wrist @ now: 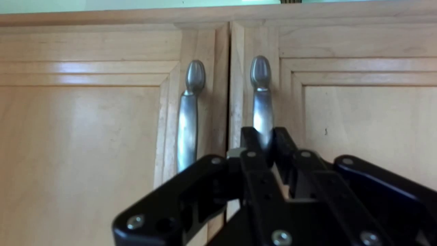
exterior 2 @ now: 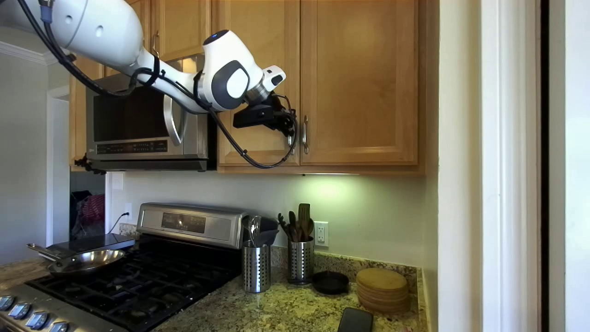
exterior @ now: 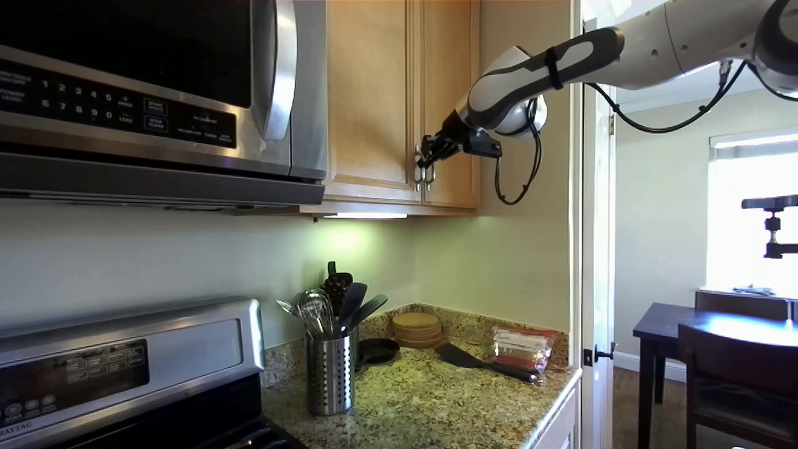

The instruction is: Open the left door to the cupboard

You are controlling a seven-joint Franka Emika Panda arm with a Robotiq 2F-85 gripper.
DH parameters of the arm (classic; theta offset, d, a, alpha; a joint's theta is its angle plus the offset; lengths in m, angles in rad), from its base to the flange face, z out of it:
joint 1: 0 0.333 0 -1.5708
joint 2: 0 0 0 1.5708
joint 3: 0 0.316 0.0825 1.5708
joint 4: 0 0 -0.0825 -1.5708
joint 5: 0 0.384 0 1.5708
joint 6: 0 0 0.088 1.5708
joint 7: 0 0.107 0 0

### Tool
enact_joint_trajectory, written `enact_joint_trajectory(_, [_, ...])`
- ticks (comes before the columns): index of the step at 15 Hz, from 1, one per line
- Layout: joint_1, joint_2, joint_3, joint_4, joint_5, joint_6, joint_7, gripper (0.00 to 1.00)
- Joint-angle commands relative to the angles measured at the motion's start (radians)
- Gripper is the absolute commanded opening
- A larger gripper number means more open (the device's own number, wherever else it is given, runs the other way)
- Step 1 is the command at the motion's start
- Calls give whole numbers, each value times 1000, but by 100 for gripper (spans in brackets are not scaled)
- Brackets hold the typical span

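The cupboard's left door (exterior: 374, 93) is a light maple panel, closed and level with its twin; it also shows in the other exterior picture (exterior 2: 260, 20). The wrist view is upside down, so the left door (wrist: 368, 130) is on its right side. Its silver bar handle (wrist: 262, 106) runs between the fingers of my gripper (wrist: 264, 136), which are closed on it from both sides. In both exterior views my gripper (exterior: 426, 161) (exterior 2: 289, 131) is at this handle, partly hiding it. The twin door's handle (wrist: 187, 130) stands beside the gripper, apart from the fingertips.
The twin door (exterior 2: 362, 78) is closed. A stainless microwave (exterior 2: 196, 133) adjoins the cupboard on the left. A wall (exterior: 523, 249) stands on the right. Below, the granite counter (exterior: 430, 399) holds utensil holders (exterior: 329, 377), round boards (exterior 2: 382, 293) and a spatula (exterior: 458, 355).
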Motion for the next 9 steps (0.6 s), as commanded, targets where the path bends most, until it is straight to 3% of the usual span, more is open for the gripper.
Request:
enact_joint_trajectory(1, [2, 15, 1, 20, 24, 10, -49, 10])
enact_joint_trajectory(3, [-16, 11, 14, 20, -9, -13, -3, 10])
enact_joint_trajectory(5, [2, 6, 2, 20, 28, -38, -28, 10])
enact_joint_trajectory(6, [1, -76, 32, -105, -1, -5, 10, 10])
enact_joint_trajectory(9, [17, -140, 43, -191, 32, 12, -10, 10])
